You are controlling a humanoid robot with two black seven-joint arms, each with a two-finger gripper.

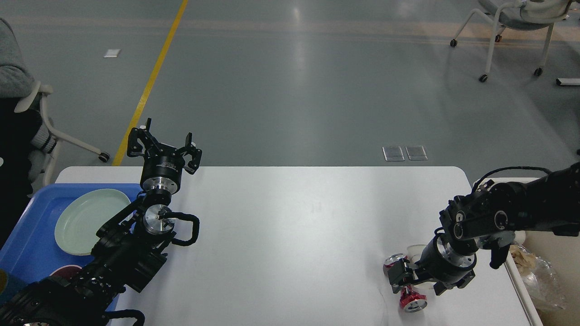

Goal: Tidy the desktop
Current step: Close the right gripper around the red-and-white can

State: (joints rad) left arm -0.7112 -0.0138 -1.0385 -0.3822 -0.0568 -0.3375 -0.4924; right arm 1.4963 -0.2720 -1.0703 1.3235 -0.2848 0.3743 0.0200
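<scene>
The big white desktop (281,235) fills the middle of the room in front of the robot, with a blue tray (27,231) at its left end and a beige bin (548,253) at its right end. A pale green plate (84,219) lies in the tray. The left gripper (164,146) is held up over the far left corner of the desktop, and its two fingers are spread wide apart with nothing between them. The right gripper (414,280) is down low near the front right of the desktop, right at a white paper cup (416,251) and a crushed red can (410,299). Its fingers are at the can, with the cup just behind the gripper, but I cannot tell if they are squeezing anything. The can touches the cup's left side. Crumpled trash (532,271) lies in the bin.
</scene>
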